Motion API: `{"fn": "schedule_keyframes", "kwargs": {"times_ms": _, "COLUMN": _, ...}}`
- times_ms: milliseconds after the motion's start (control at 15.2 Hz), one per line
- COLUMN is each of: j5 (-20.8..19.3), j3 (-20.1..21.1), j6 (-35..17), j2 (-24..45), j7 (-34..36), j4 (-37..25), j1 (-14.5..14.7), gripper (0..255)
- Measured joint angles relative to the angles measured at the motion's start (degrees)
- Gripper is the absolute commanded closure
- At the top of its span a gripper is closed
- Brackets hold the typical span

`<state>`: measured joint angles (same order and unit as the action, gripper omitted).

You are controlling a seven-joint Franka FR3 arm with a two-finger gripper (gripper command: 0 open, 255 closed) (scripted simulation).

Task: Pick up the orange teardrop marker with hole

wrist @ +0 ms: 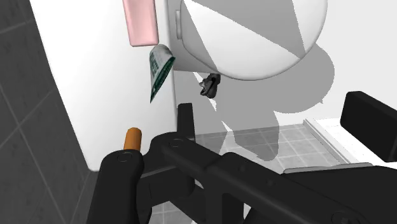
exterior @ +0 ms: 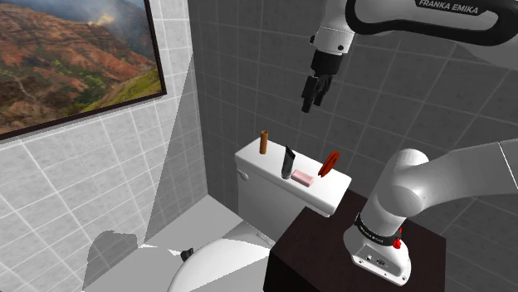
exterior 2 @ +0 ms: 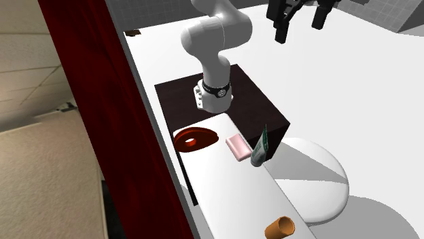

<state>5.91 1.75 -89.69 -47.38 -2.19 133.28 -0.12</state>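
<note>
The orange-red teardrop marker [exterior: 329,163] sits on the white toilet tank lid [exterior: 259,159], at the end nearest the robot's dark stand [exterior: 332,249], just beside a pink bar [exterior: 300,177]. A dark tube [exterior: 287,162] and a small orange cylinder [exterior: 264,141] stand farther along the lid. The second exterior view shows the marker [exterior 2: 195,139] as a thin rounded plate with a hole through its wide part. I cannot tell whether it lies flat or leans on edge. It looks rigid, light and smooth, so it would probably slide or tip if nudged, and the lid's edge is close by. The best hold is likely across its thin faces or on the rim beside the hole, with the fingers closing squarely. The claw [exterior: 314,95] hangs high above the lid, well apart from the marker, its fingers spread and empty. The arm's upper link reads "FRANKA EMIKA" [exterior: 448,7]. The tube's green label [wrist: 159,71] carries print too small to read.
</note>
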Motion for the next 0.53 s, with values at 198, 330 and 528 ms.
{"fn": "schedule_keyframes", "kwargs": {"times_ms": 198, "j5": -0.9, "j3": -1.2, "j6": -0.6, "j2": -2.1, "j7": -3.4, "j4": 2.8, "j1": 0.9, "gripper": 0}}
{"fn": "schedule_keyframes", "kwargs": {"times_ms": 330, "j5": -2.6, "j3": -3.4, "j6": -1.0, "j2": -5.7, "j7": -9.0, "j4": 7.0, "j1": 2.1, "gripper": 0}}
{"fn": "schedule_keyframes", "kwargs": {"times_ms": 528, "j5": -5.7, "j3": -6.9, "j6": -2.7, "j2": -9.9, "j7": -17.7, "j4": 13.1, "j1": 3.9, "gripper": 0}}
